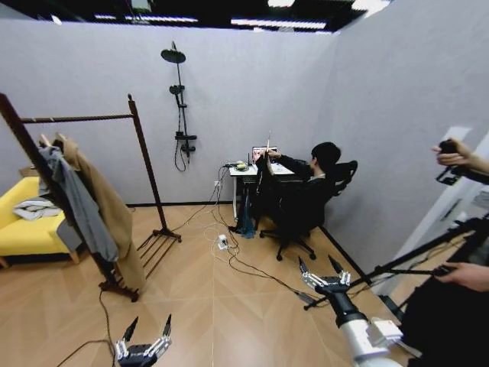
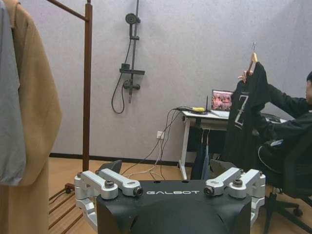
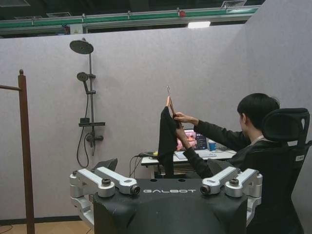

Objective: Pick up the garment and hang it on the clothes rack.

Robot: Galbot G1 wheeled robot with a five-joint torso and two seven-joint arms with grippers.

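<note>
I am holding my left gripper low in front of me over the wooden floor, its dark-tipped fingers spread apart and gripping nothing. My right gripper is reaching forward on the other side, a little higher, and it too is standing released with its fingers splayed and nothing between them.

The black T-shirt is well away from both of my grippers: a seated person across the room is holding it up by its light wooden hanger in front of a small white desk. In the left wrist view I am seeing a white graphic on its chest, and in the right wrist view the person's hand is touching the hanger at the top of the shirt, which is hanging nearly edge-on there.

The clothes rack is standing off to my left, dark reddish-brown, with a horizontal rail between two posts and a slatted shelf near the floor. A long tan coat and a grey jacket are hanging at its nearer end. Beyond it a yellow sofa is sitting against the wall, and a black shower fixture is mounted on the grey wall behind.
</note>
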